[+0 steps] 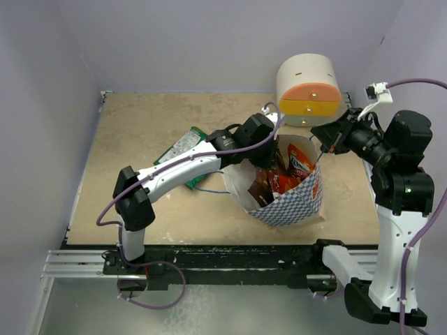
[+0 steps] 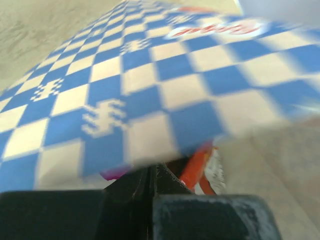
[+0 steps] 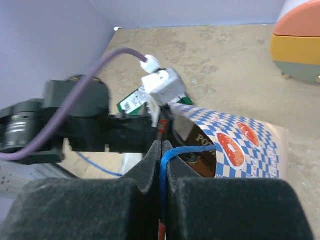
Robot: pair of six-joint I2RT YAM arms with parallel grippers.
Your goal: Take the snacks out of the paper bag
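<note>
Paper bag (image 1: 297,202) stood right of the table's (image 1: 140,209) centre, snacks (image 1: 283,178) inside. I noted the right gripper (image 3: 161,155) pinched on its blue string handle (image 3: 172,152). Left gripper (image 2: 152,172), jaws shut, sat inside beside an orange packet (image 2: 195,167); hold unconfirmed. Extraction in hand; next, a straight lift clear.

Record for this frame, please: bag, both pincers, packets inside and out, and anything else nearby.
bag: cream paper bag with blue checks, standing, mouth open
left pincer: shut, inside bag among packets; grip unclear
right pincer: shut on thin blue string handle
inside: orange and brown crinkly packets
out: green packet, left of bag
other: cream domed mini cabinet behind bag
</note>
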